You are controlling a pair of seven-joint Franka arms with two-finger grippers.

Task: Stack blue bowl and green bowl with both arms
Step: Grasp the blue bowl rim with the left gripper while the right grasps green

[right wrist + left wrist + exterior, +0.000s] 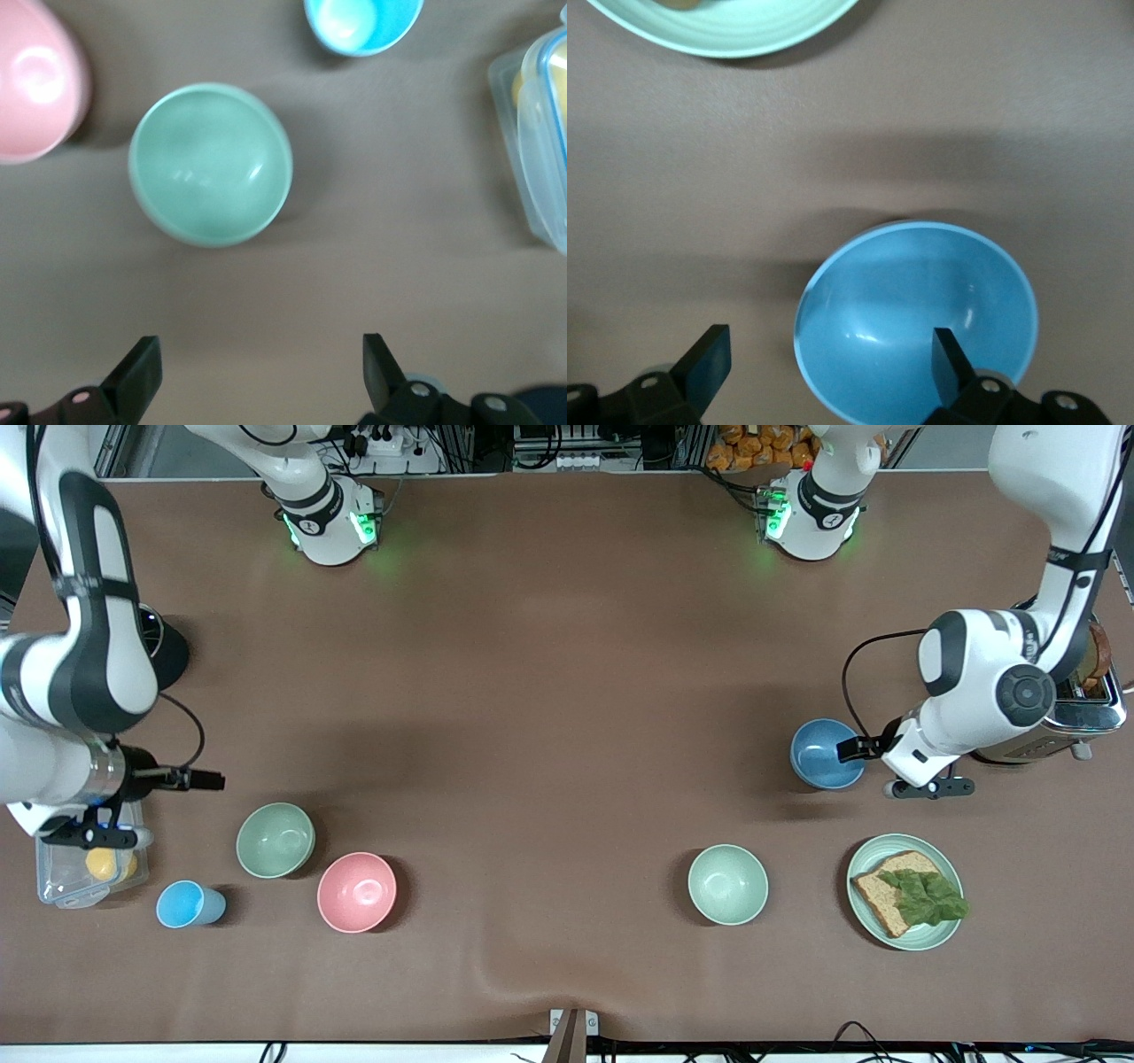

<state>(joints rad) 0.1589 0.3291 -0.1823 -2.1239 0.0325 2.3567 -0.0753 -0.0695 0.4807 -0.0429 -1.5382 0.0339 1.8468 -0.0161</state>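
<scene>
The blue bowl (827,754) sits upright on the table toward the left arm's end. My left gripper (926,786) hangs open beside it. In the left wrist view the blue bowl (917,328) lies partly between the open fingers of my left gripper (828,363), with one finger over its inside and the other over bare table. The sage green bowl (275,840) sits toward the right arm's end. My right gripper (97,837) is open and empty, up over the table beside it. In the right wrist view the green bowl (211,164) lies well clear of my right gripper (261,367).
A pink bowl (356,891) and a small blue cup (190,904) stand near the green bowl. A clear plastic box (84,872) lies under the right hand. A mint bowl (728,884), a plate with bread (948,864) and a toaster (1081,713) are at the left arm's end.
</scene>
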